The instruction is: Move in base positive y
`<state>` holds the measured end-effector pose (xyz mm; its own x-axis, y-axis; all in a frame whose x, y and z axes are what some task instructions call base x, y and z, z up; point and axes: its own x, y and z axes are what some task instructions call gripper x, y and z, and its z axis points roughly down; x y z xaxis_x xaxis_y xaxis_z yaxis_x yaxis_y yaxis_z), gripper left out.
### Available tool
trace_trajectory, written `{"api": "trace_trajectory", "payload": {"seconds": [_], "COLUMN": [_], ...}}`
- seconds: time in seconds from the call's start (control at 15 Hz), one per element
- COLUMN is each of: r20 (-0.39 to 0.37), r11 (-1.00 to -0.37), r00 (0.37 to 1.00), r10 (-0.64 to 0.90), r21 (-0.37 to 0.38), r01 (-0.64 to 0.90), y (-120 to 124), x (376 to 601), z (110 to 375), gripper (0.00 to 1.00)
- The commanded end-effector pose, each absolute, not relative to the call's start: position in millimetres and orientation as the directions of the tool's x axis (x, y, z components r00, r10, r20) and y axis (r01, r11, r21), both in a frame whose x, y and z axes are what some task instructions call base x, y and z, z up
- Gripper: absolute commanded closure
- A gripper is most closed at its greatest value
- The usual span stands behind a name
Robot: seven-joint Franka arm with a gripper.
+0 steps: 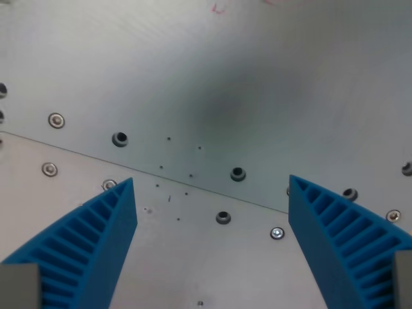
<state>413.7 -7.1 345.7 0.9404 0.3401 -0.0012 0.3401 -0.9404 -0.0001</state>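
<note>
My gripper is open and empty, with nothing between its fingers. Its two blue ribbed fingers show at the bottom of the wrist view, one at the left and one at the right. They hang above a bare grey metal plate. A soft shadow lies on the plate above the gap between the fingers.
A seam between two metal plates runs diagonally from the wrist view's left down to its right. Several screws and bolt holes dot the plates, such as a hole, a hole and a screw. Faint red marks sit at the top edge.
</note>
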Motion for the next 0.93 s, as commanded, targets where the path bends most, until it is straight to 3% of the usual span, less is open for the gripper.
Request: {"api": "trace_trajectory", "payload": {"seconds": [0.07,0.93], "r20": [-0.001,-0.001], "r11": [-0.944,-0.944], "r00": [0.944,0.944], "r10": [0.33,0.33], "r21": [0.001,0.001], "r01": [0.33,0.33], "y": [7,83], "x": [422,443], "z": [348,348], "gripper": [0.0,0.0]}}
